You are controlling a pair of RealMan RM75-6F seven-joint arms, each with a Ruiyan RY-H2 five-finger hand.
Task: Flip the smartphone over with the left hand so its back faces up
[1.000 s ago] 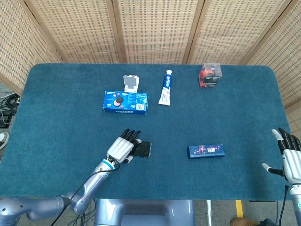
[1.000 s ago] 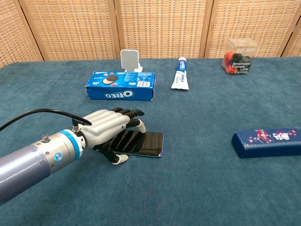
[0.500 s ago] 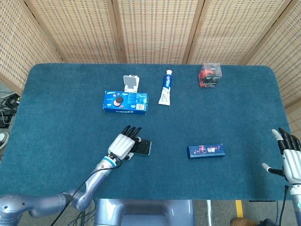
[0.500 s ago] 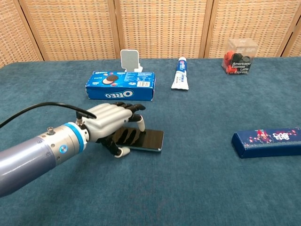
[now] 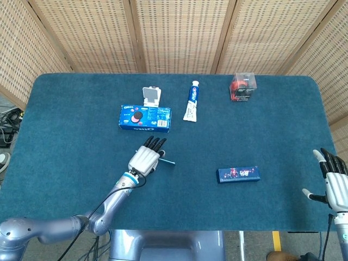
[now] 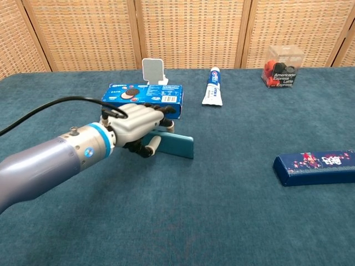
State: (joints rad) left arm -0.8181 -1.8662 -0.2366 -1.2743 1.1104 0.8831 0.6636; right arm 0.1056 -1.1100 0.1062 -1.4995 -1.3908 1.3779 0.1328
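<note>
My left hand grips the smartphone by its left end, lifted and tipped up on its long edge so its blue back faces the chest camera. From the head view the smartphone shows only as a thin blue edge sticking out right of the left hand. The phone's screen side is hidden. My right hand rests at the table's right edge with fingers spread and nothing in it.
An Oreo box with a white stand behind it lies just beyond the left hand. A toothpaste tube, a clear box of red items and a dark blue box lie to the right.
The left hand has raised the phone from flat on the table and turned it onto its edge, moving slightly toward the Oreo box. The right hand has not moved.
</note>
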